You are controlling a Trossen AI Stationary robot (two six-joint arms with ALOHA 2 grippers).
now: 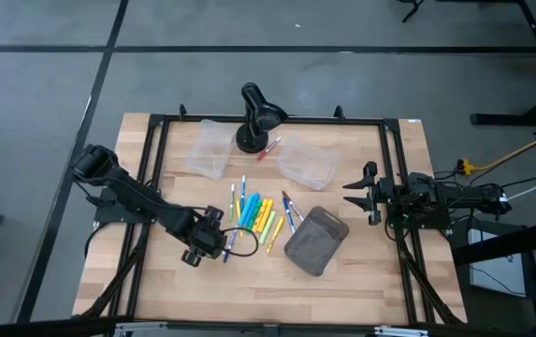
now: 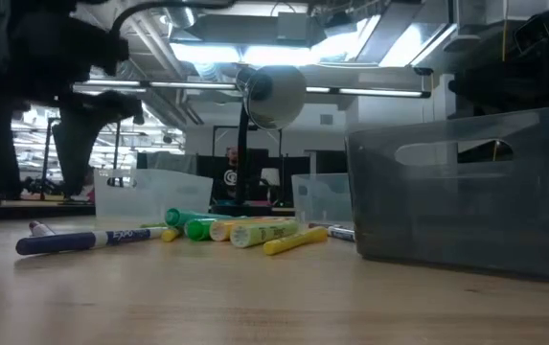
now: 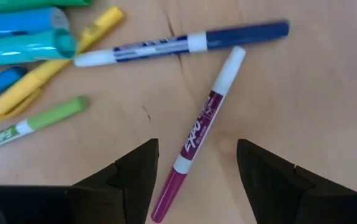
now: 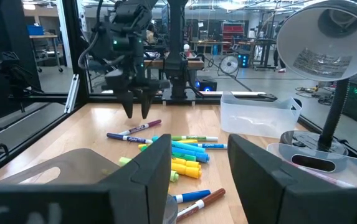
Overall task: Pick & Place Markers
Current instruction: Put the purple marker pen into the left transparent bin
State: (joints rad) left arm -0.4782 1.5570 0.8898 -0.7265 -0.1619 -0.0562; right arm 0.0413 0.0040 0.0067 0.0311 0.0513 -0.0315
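Hovering over a purple marker (image 3: 198, 135) that lies between its spread, empty fingers (image 3: 138, 168), the left gripper (image 1: 213, 241) has lifted nothing yet. Nearly all the markers (image 1: 254, 213) lie loose on the wooden table (image 1: 370, 281), one red one (image 1: 269, 148) apart by the lamp (image 1: 258, 114). The right gripper (image 1: 359, 194) waits part-open, empty. Both clear bins (image 1: 306, 163) look empty; a workshop shows behind.

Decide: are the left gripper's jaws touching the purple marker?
Apart. The left wrist view shows the left gripper open, bare table either side of the purple marker.
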